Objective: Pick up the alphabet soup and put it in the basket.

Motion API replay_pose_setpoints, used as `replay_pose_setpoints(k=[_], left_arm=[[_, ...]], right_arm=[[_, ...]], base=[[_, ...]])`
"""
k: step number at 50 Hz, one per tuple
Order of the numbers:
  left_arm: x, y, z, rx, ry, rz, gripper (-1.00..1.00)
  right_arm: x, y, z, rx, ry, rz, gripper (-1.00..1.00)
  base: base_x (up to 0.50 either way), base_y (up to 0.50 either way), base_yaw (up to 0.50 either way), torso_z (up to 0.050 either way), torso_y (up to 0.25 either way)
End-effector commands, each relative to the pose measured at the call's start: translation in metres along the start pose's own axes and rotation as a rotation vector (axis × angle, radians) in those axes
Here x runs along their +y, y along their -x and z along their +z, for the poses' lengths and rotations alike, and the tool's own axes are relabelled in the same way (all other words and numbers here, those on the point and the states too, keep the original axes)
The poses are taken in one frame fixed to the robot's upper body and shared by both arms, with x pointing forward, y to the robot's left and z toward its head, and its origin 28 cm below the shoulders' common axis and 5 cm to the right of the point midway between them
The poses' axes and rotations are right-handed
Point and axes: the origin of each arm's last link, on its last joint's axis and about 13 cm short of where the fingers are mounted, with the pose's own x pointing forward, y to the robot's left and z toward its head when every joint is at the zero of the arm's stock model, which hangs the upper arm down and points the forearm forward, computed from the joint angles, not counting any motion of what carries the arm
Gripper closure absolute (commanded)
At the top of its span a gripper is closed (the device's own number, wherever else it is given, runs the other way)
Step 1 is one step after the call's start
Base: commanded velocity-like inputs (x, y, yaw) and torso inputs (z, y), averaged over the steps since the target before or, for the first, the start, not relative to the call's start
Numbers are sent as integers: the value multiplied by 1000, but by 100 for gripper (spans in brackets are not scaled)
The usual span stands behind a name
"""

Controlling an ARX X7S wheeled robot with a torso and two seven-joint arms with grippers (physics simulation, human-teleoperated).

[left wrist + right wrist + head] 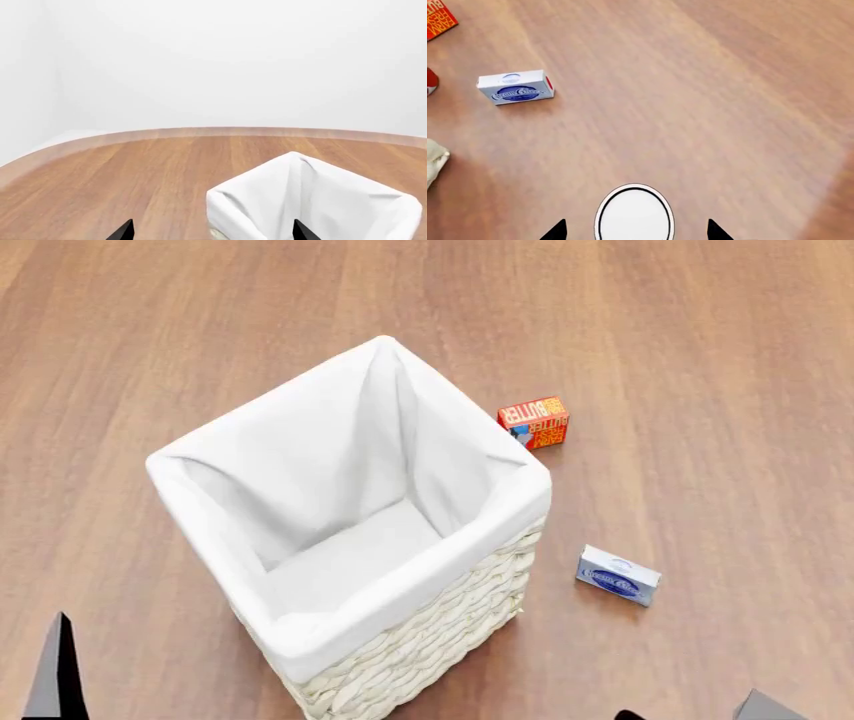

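White cloth lines the tall cream wicker basket (313, 200) beyond the left gripper (212, 231), its 2 tips spread wide. Head view: basket (441, 635) on the wooden worktop (694, 330). Right wrist: right gripper (635, 231) spread around the silvery-topped alphabet soup can (634, 212).

Head camera looks steeply down on the basket (350, 530); left wrist views it low, level — right wrist faces down, near the wooden table (707, 100).
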Motion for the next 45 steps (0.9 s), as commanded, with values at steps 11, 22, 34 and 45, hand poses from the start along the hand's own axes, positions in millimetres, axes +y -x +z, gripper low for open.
replay_pose_setpoints(k=[11,22,34,45], left_arm=[[1,-1,-2,0,-1,3,-100],[1,-1,-3,1,-1,4,-100],[0,-1,-3,5,-2,0,-100],[0,0,-1,0,-3,1,-100]], right_arm=[[5,-14,-7,41,10,7,-100],[7,-30,-15,61,3,0,-100],[6,-41,-23,76,9,-25,-100],[3,-51,-32,92,21,-47,-100]], base=[[0,0,0,0,0],[0,0,0,0,0],[0,0,0,0,0],[0,0,0,0,0]])
